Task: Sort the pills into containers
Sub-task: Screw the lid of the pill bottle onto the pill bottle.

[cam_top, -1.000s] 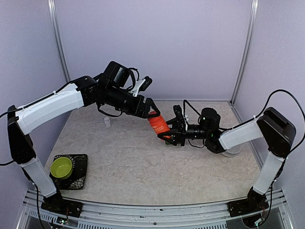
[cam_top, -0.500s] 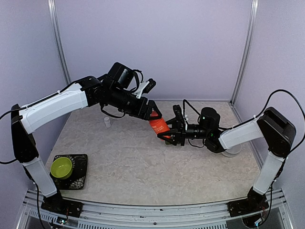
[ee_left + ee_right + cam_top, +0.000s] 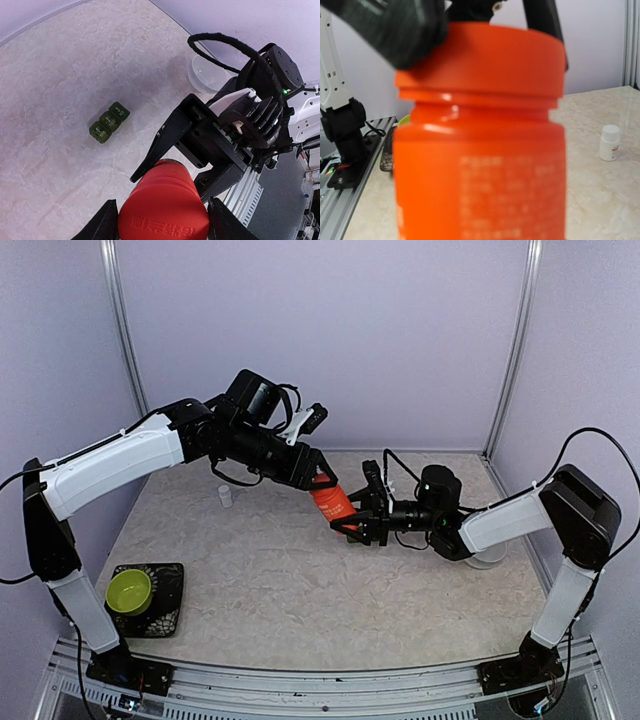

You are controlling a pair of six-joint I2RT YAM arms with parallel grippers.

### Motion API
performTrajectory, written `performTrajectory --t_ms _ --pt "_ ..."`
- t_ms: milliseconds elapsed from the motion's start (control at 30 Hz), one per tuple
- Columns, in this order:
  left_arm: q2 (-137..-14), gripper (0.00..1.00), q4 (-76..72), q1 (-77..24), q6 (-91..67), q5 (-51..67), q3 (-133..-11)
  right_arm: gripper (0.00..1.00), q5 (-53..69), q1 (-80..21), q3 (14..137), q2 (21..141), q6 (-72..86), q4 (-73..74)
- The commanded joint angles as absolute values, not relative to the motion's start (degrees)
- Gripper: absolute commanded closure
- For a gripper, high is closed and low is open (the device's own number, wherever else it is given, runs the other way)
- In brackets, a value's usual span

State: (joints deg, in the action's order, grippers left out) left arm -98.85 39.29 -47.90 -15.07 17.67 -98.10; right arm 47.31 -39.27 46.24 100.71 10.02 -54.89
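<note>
The left gripper's fingers press both sides of the lid of an orange plastic bottle. The right gripper's fingers clamp its body in mid-air. The dark green three-cell pill box lies on the marbled table below the bottle, well apart.

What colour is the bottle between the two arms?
Orange-red bottle, clearest in the right wrist view.

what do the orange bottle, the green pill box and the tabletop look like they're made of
Orange bottle: likely smooth plastic, slightly glossy, highlights on its shoulder. Green pill box: probably moulded plastic, dark, glinting tops. Tabletop: veined beige marble look, matte; stone or laminate, cannot tell.
</note>
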Motion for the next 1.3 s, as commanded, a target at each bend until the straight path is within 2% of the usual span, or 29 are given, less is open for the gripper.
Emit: performTrajectory --t_ms 0,67,200,700,967,1267 --pt "-99.1 0.43 39.5 -48.6 -14.4 18.0 -98.9 0.86 47.1 -40.0 47.9 98.8 9.8 -55.2" --pt "-99.1 0.34 39.5 -48.7 -14.4 17.9 -98.9 0.86 47.0 -40.0 47.9 98.6 9.8 -55.1" --pt "-99.0 0.32 39.5 -48.6 -14.5 17.7 -98.8 0.86 47.0 -39.9 47.8 98.4 9.8 -55.1" --pt "-98.2 0.49 37.3 -48.2 -15.9 18.4 -96.9 0.89 44.7 -39.9 46.9 97.7 11.9 -57.9" --pt "-96.2 0.50 32.4 -48.3 -19.8 17.3 -94.0 0.89 40.9 -40.2 45.9 97.7 17.3 -63.0" --pt "-96.6 0.52 30.2 -48.7 -25.2 20.2 -92.2 0.90 27.2 -44.3 45.8 92.4 6.2 -53.0"
